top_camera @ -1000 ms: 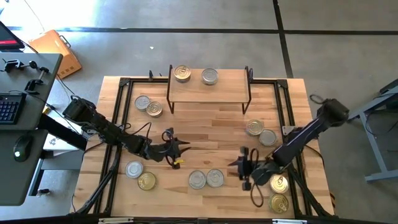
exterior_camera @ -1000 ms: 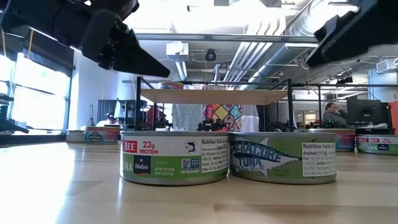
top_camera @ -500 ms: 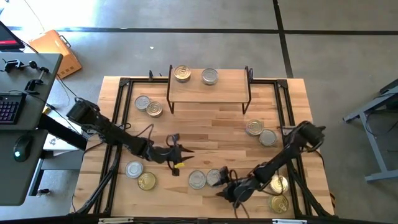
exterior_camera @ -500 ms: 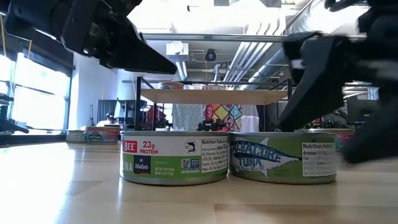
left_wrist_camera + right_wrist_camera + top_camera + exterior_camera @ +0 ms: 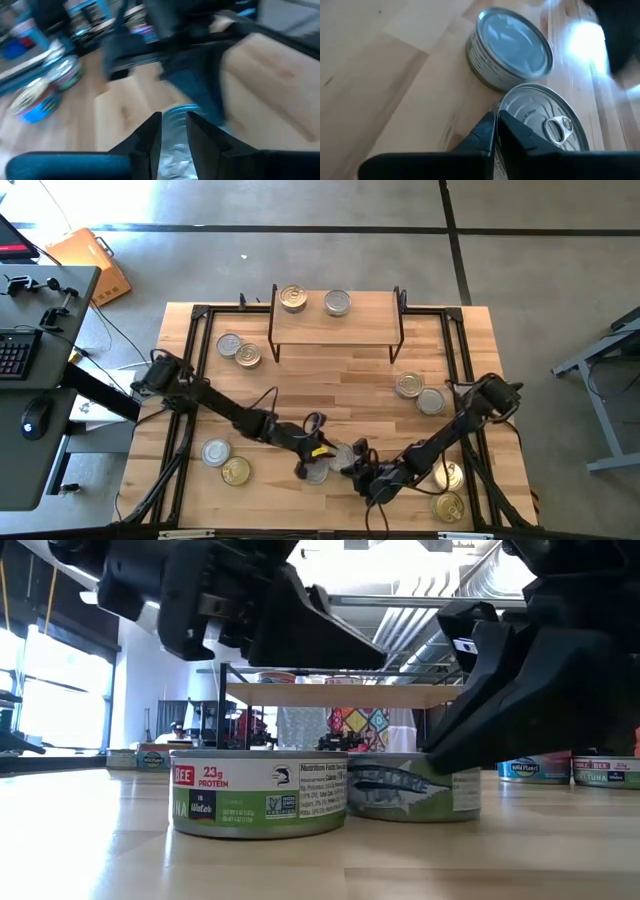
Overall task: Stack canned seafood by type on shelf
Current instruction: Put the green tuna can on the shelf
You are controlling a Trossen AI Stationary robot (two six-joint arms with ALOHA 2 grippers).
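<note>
Crowding the table's near edge, both grippers meet at two short round steel tins [image 5: 330, 465] with paper labels. The right gripper [image 5: 496, 131] is closed, fingertips against a pull-tab tin's [image 5: 540, 125] rim. Whether the left gripper [image 5: 173, 131], fingers narrowly parted over a silver lid [image 5: 174, 134], holds it cannot be told. Two tins sit on the wooden shelf [image 5: 335, 320]; bare slats lie between.

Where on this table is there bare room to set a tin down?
Free: the table's middle between the shelf and both arms; also the shelf's right end. Crowded: the front edge, where both grippers meet two silver tins.
</note>
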